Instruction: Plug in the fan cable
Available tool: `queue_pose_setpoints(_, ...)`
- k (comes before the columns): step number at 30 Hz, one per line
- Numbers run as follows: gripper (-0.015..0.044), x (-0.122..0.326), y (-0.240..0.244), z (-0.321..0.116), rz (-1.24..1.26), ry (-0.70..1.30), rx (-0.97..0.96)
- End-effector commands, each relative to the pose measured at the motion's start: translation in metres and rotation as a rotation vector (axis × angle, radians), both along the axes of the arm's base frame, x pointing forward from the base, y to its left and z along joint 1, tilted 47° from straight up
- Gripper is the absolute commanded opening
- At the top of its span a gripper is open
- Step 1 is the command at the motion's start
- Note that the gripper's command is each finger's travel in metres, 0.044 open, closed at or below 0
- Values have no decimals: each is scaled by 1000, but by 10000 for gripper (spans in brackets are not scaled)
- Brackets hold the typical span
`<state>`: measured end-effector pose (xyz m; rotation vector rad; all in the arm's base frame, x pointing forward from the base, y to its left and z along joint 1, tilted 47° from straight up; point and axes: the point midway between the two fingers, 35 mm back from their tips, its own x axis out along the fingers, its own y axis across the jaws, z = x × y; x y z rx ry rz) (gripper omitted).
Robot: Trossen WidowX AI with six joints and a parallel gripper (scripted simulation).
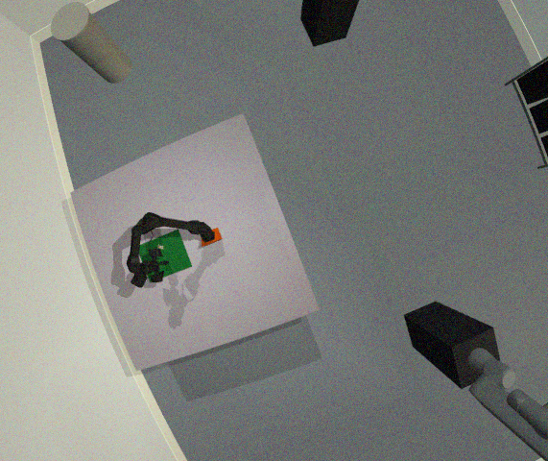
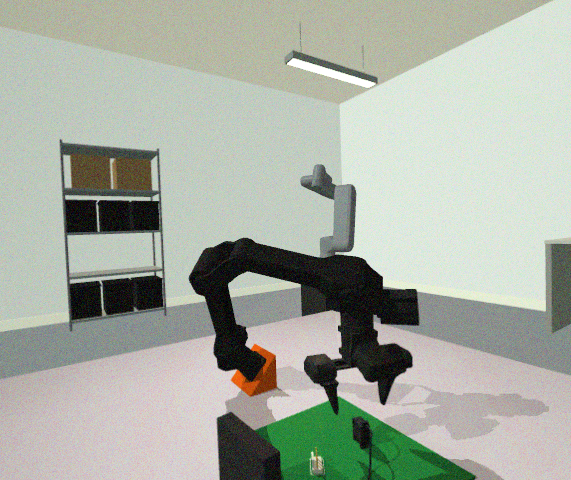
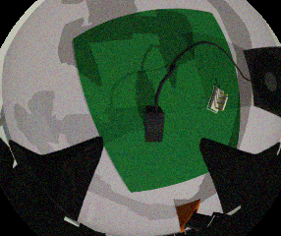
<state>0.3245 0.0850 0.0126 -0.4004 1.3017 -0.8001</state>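
The black plug [image 2: 362, 432] [image 3: 154, 125] stands on the green board [image 1: 179, 255] [image 2: 295, 423] [image 3: 190, 157], apart from the header. Its thin black cable [image 3: 204, 43] curves across the board to the dark fan block [image 2: 246, 449] [image 3: 278, 98] beside it. The pale four-pin header [image 1: 160, 246] [image 2: 317, 465] [image 3: 217, 99] is near the board's fan-side edge, with nothing plugged onto it. My gripper [image 2: 359, 408] [image 3: 153, 144] is wide open and empty. It points down above the board, its fingertips higher than the plug, which shows between them in the wrist view.
The arm's orange base [image 1: 218, 233] [image 2: 270, 374] [image 3: 187, 211] stands on the pale table top [image 1: 253, 278] beside the board. The fan block rises above the board's edge near the header. A shelf [image 2: 112, 192], a desk and another robot arm are far off in the room.
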Motion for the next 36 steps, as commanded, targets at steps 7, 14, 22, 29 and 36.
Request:
queue_pose_setpoints(7,440,1,-14,-12,4,8,-7)
queue_pose_setpoints(14,440,1,-23,-20,4,7,-8)
queue_pose_setpoints(22,440,1,-32,-29,4,7,-9)
queue_pose_setpoints(29,440,1,-36,-33,4,7,-10)
queue_pose_setpoints(36,282,2,-34,-31,-3,2,-4)
